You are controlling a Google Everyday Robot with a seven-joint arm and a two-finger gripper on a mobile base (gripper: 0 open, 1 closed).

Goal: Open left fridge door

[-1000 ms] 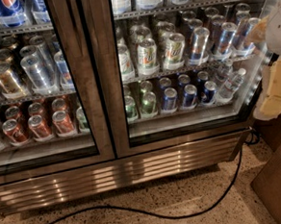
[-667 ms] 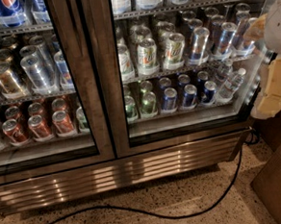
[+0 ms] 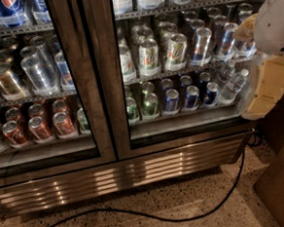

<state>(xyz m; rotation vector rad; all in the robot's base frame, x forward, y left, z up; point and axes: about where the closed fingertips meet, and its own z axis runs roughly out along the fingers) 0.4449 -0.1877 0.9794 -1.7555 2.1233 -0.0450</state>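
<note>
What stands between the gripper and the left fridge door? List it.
Nothing visible does. The gripper is at the right edge, in front of the right door; the left fridge door is shut. Only a black cable lies on the floor below the doors.

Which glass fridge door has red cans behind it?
The left steel-framed glass door, far from the end effector at the right edge; the right door shows green and blue cans.

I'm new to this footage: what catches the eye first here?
Two glass doors packed with cans: the left fridge door shows red and silver cans, the right door green and blue ones. A black cable snakes across the floor, and the pale gripper sits at the right edge.
</note>
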